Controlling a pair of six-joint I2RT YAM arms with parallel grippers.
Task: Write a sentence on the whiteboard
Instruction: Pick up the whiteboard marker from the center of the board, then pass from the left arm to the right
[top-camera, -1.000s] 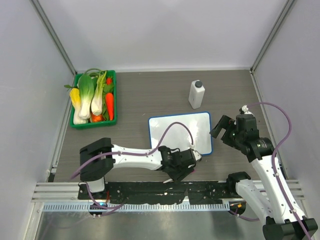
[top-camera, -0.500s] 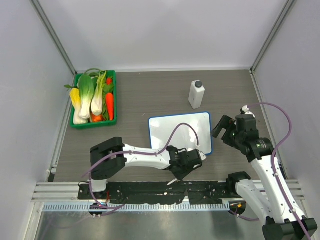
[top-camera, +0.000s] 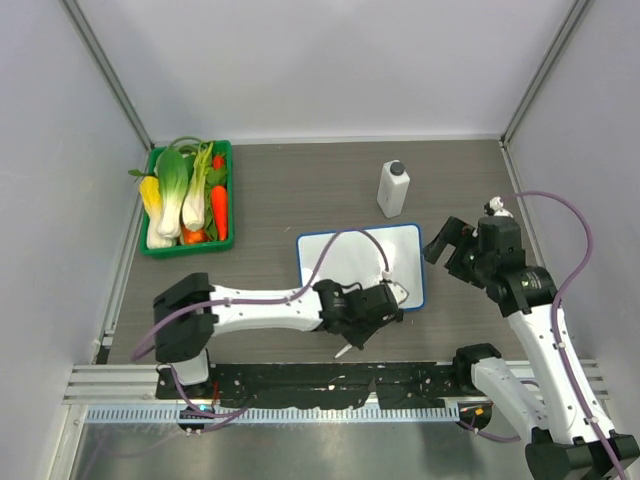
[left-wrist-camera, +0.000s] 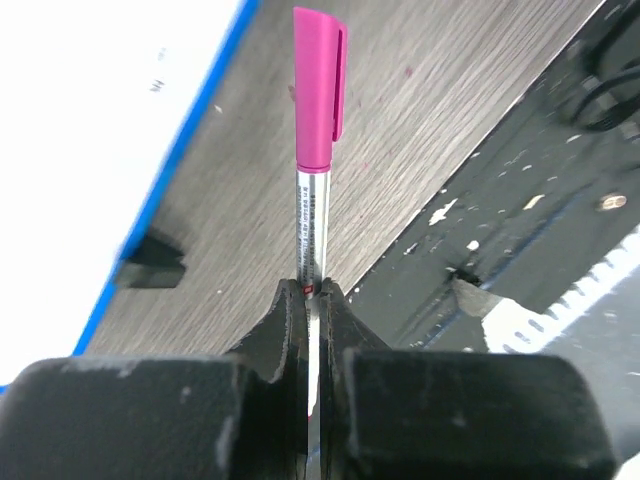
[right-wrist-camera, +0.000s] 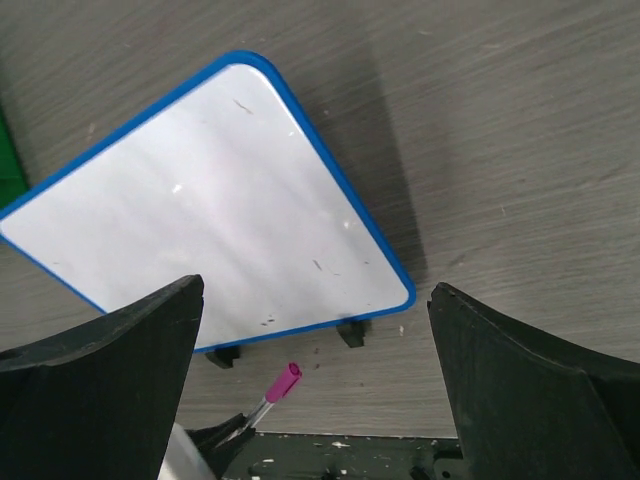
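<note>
The whiteboard (top-camera: 350, 262) lies flat near the middle of the table, white with a blue rim (right-wrist-camera: 345, 215) and black feet on its near edge. No sentence is in view; its face (right-wrist-camera: 200, 200) carries only a few dark specks. My left gripper (top-camera: 352, 335) (left-wrist-camera: 315, 295) is shut on a marker (left-wrist-camera: 307, 225) with a pink cap (left-wrist-camera: 318, 85) (right-wrist-camera: 283, 382), held just off the board's near edge above the wood. My right gripper (top-camera: 449, 247) (right-wrist-camera: 315, 300) hangs open over the board's right side, holding nothing.
A green crate of vegetables (top-camera: 188, 200) sits at the back left. A white bottle with a dark cap (top-camera: 393, 188) stands behind the board. The black rail (top-camera: 300, 378) runs along the near table edge, close to the marker. Walls close both sides.
My left gripper has closed on the marker and risen slightly. The right gripper has shifted a little farther back, still open.
</note>
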